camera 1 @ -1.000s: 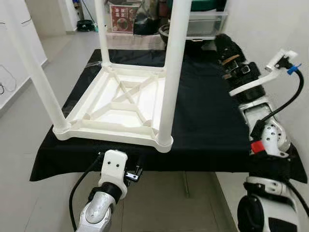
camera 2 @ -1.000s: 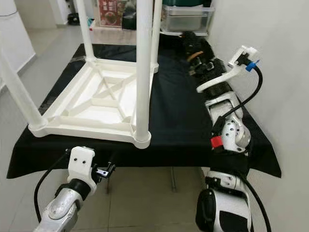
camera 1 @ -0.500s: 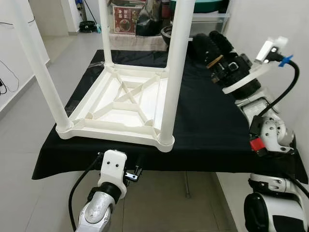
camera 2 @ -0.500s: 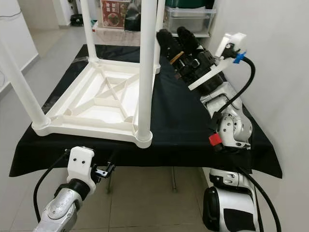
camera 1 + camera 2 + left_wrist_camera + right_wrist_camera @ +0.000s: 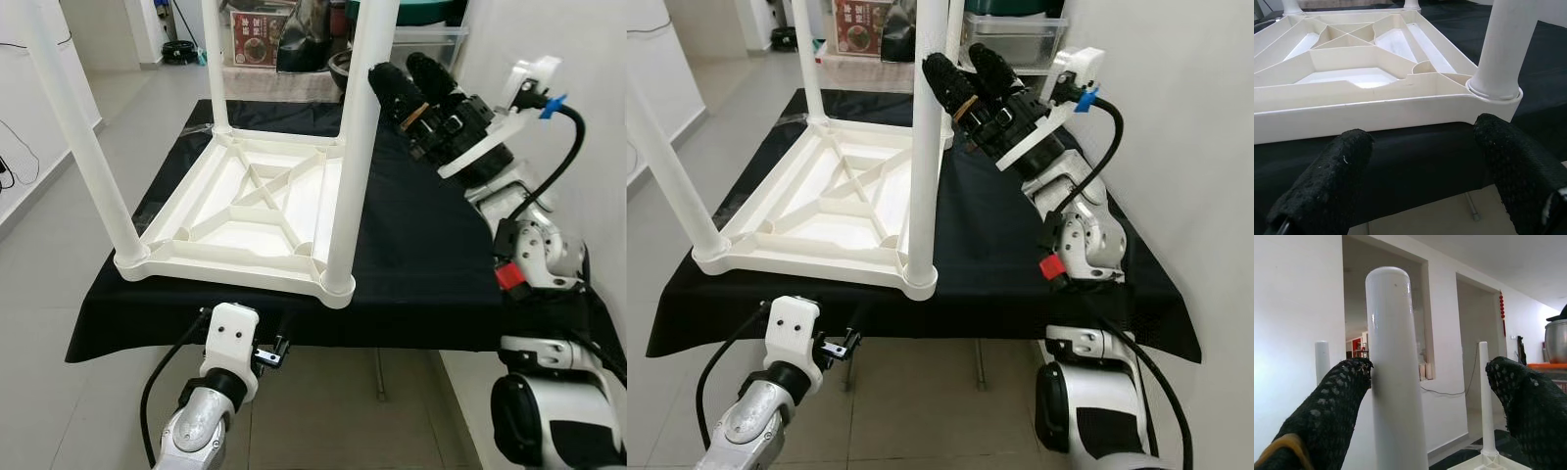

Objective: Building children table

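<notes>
Right tool (image 5: 958,70), fingers spread, now beside near leg (image 5: 924,137) of upturned white plastic table (image 5: 245,211); left tool (image 5: 1425,161) unclenched in front of bench (image 5: 431,264).

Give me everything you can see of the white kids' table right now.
The white table looks like moulded plastic and lies upside down on the black cloth, its ribbed underside with crossed braces facing up. Four round legs stand upright from its corners. The nearest right leg has the right gripper raised beside it, fingers open, the leg showing between them in its wrist view; contact cannot be told. The left gripper is open, low before the near edge, not touching.
</notes>
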